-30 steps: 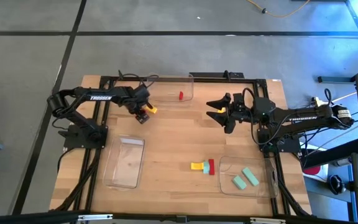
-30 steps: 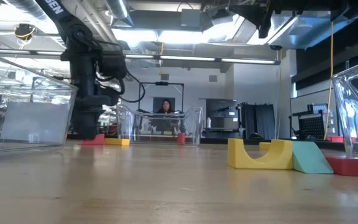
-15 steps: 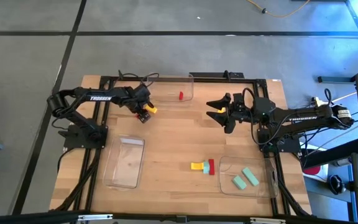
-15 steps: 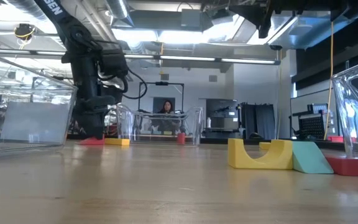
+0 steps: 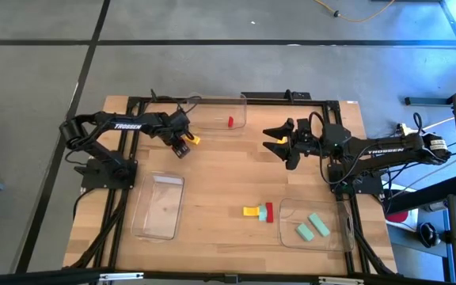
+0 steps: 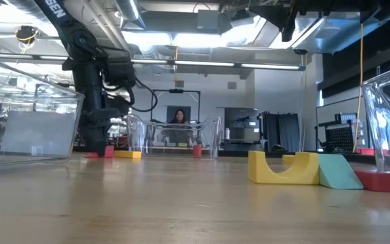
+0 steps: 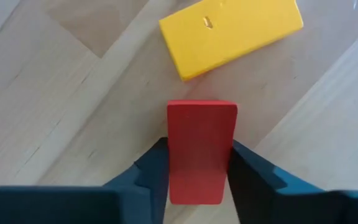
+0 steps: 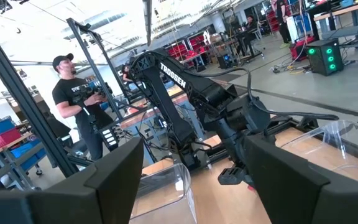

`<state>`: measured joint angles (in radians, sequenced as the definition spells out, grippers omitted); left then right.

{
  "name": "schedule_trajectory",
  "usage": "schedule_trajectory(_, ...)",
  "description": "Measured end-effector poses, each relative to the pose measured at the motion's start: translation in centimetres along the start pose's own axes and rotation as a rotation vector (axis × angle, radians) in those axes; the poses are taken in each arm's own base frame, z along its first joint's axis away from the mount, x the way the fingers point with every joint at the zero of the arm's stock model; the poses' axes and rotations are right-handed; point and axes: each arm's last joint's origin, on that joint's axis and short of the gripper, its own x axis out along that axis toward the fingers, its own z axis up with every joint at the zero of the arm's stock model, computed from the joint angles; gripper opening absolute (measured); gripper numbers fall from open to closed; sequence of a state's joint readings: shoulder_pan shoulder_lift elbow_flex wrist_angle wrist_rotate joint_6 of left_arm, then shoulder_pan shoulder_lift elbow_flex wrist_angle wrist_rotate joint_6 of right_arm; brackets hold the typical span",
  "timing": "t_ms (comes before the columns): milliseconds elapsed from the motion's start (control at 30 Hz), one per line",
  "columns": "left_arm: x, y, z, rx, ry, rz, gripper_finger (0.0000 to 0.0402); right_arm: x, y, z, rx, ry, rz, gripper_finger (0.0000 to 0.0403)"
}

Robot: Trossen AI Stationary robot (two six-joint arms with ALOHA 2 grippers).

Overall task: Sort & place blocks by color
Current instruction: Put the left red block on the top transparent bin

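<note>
- The left gripper (image 7: 197,171) has drawn its fingers (image 7: 151,174) in from a wider spread, and they now press both sides of a red block (image 7: 202,149) that stands on the table (image 5: 220,182) at about 10 o'clock.
- A second ago those fingers straddled the block without touching it; the closing means the pick has begun, though the block has not left the wood yet.
- A yellow block (image 7: 230,34) lies just beside the red one, apart from it and outside the grip.
- The back tray (image 5: 220,111), at 12 o'clock, already holds one red piece (image 5: 230,121), so I judge that tray to be this block's likely goal.
- The right gripper (image 5: 279,143) has not moved; it hangs near 2 o'clock with fingers wide and holding nothing.
- Left to sort: a yellow and red cluster (image 5: 260,211) near 5 o'clock, beside the tray with two mint blocks (image 5: 311,226). The left front tray (image 5: 158,206) looks unfilled.
</note>
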<state>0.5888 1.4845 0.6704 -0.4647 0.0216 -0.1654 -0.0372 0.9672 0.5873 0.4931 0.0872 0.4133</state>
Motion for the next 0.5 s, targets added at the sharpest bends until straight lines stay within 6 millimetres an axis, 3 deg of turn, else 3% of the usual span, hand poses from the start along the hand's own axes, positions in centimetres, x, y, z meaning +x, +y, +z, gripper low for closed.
schedule_trajectory(233,-1.6,0.0,-0.6,0.001,-0.003,-0.016,0.0114,0.0,0.0,0.0,-0.002,0.000,0.000,0.0279)
schedule_trajectory(367,-4.7,0.1,-1.4,-0.016,-0.074,-0.021,0.0114,0.0,0.0,0.0,-0.002,0.002,-0.001,0.0279)
schedule_trajectory(500,-8.9,-0.3,-2.2,-0.053,-0.269,-0.120,0.0114,0.0,0.0,0.0,0.000,0.003,0.000,0.0279)
